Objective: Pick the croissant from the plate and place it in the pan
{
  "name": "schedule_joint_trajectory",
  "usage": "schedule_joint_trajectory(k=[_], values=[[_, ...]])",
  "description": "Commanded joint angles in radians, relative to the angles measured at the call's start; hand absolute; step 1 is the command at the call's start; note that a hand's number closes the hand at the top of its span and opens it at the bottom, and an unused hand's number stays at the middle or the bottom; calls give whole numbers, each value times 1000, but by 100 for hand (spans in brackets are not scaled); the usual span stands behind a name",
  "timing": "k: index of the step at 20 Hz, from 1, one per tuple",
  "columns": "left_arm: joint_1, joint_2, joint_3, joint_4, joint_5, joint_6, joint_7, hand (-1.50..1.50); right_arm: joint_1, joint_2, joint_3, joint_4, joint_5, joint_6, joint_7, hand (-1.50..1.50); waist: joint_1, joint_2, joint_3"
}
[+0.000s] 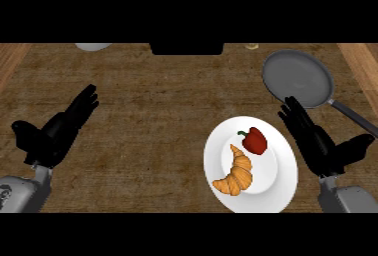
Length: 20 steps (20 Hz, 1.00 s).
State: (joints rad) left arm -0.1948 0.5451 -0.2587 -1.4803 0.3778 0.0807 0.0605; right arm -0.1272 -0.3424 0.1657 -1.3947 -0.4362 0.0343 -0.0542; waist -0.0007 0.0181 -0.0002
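Golden croissant (235, 176) lies on a white plate (284, 175) beside a red pepper (255, 140). Just right of the plate, the right hand (314, 138) is spread flat. Left hand (59, 129) rests open, well apart. Grey pan (297, 77) sits beyond.

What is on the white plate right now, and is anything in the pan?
The plate holds a croissant and a red pepper, lying side by side. The pan shows only its bare grey inside. The plate's surface under both foods is covered.
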Motion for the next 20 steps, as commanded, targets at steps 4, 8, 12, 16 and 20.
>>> schedule_joint_trajectory(k=[4,8,12,16,20], values=[[-5,-161,-30,-63,-88,142,-89,0,22,75,-53,-92,13,-11,-218,150,-9,-22,2],[90,-206,-28,-69,-60,152,-160,0,175,20,-175,-83,119,-251,-217,150,-47,-27,-2],[184,-243,-77,-102,-118,164,-242,0,497,68,-70,-280,166,-153,-434,-150,-23,-24,0],[118,-277,-78,-52,-141,166,-225,0,583,-3,-70,-366,293,-203,-447,-150,-18,-20,-1],[133,-307,-118,-124,-183,208,-166,0,611,-69,-42,-444,373,-195,-350,-150,-7,-21,0]])
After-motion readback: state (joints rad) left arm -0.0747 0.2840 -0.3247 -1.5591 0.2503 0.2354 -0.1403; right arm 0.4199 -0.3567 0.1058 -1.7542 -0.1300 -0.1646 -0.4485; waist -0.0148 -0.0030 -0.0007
